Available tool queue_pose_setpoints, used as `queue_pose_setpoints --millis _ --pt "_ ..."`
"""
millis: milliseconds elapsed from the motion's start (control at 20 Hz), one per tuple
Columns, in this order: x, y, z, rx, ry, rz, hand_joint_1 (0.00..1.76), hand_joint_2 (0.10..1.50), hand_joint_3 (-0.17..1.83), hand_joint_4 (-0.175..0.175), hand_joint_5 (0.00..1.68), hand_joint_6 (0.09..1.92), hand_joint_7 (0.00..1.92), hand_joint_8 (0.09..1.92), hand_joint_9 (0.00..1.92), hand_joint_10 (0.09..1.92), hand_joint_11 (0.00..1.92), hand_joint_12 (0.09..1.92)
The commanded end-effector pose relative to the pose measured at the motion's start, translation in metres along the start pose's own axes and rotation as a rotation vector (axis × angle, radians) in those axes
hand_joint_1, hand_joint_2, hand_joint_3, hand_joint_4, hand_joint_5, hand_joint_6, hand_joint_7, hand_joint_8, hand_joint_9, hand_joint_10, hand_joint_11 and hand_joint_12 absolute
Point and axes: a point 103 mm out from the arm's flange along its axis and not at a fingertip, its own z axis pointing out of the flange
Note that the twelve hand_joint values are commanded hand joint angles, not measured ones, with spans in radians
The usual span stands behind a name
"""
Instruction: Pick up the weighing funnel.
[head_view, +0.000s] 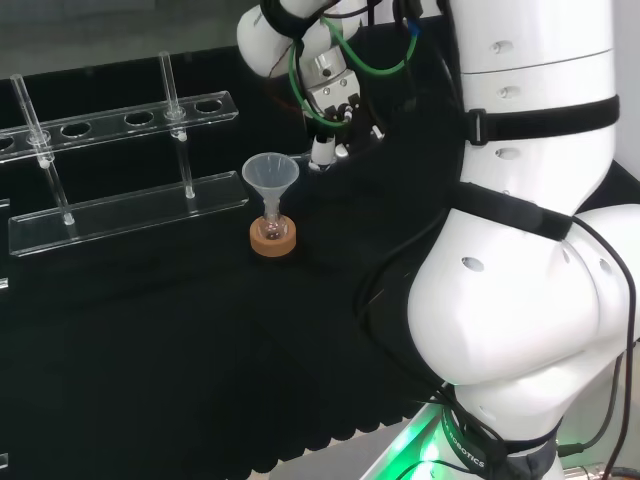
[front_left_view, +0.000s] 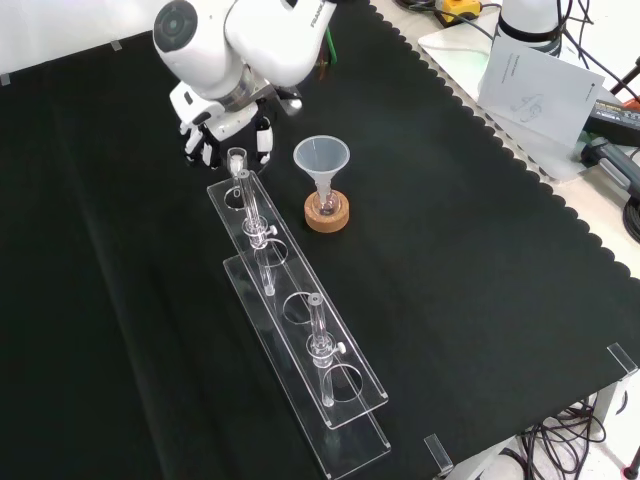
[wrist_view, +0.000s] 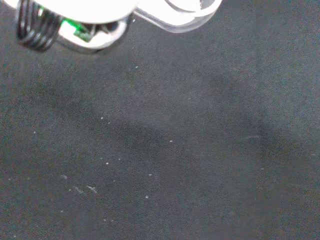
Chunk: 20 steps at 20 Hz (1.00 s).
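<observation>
From my station, the robot hand (front_left_view: 226, 126) hangs just beyond the far end of the tube rack (front_left_view: 345, 445). Its fingers (front_left_view: 200, 150) curl downward round a small clear piece, which I take to be the weighing funnel (front_left_view: 237, 157). So I judge it clenched on that piece, held above the worktop (front_left_view: 480, 300) and not lying on it. The wrist view supports this, showing bare black cloth some way below the palm.

The placement makes sense to me. The piece seems to lie roughly level in the curl of the fingers, so it should not tip out. The robot hand is beside the big funnel (front_left_view: 321, 158) but apart from it. That funnel stands mouth up with its stem in a little flask (front_left_view: 327, 199) on a cork ring (front_left_view: 327, 217), which keeps it steady.

Much is hard to read:
- The clear piece lines up with the top of the nearest tube (front_left_view: 256, 225) in the front view, so its outline blurs into the glass.
- I cannot see where the fingers actually touch it.
- In the head view the arm's own links cover much of the right side.
- In the wrist view something clear and blurred sits against the white of the robot hand, and I cannot say what it is.
</observation>
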Motion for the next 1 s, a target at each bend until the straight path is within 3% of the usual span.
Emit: queue_pose_setpoints --millis 50,300,400,450,1000 --pt "-0.022 -0.025 -0.024 -0.031 -0.008 0.033 1.10 0.72 0.56 0.175 1.22 0.72 0.51 0.67 0.86 0.47 0.57 1.26" --pt "-0.033 -0.048 -0.047 -0.035 -0.029 0.067 1.10 0.72 0.56 0.175 1.22 0.72 0.51 0.67 0.86 0.47 0.57 1.26" --pt "-0.034 -0.058 -0.056 -0.023 -0.063 0.137 1.10 0.72 0.56 0.175 1.22 0.72 0.51 0.67 0.86 0.47 0.57 1.26" --pt "-0.034 -0.063 -0.060 -0.026 -0.069 0.144 1.10 0.72 0.56 0.175 1.22 0.72 0.51 0.67 0.85 0.47 0.57 1.26" --pt "-0.053 -0.103 -0.084 -0.034 -0.067 0.155 1.10 0.73 0.56 0.175 1.22 0.72 0.51 0.67 0.84 0.47 0.56 1.25"
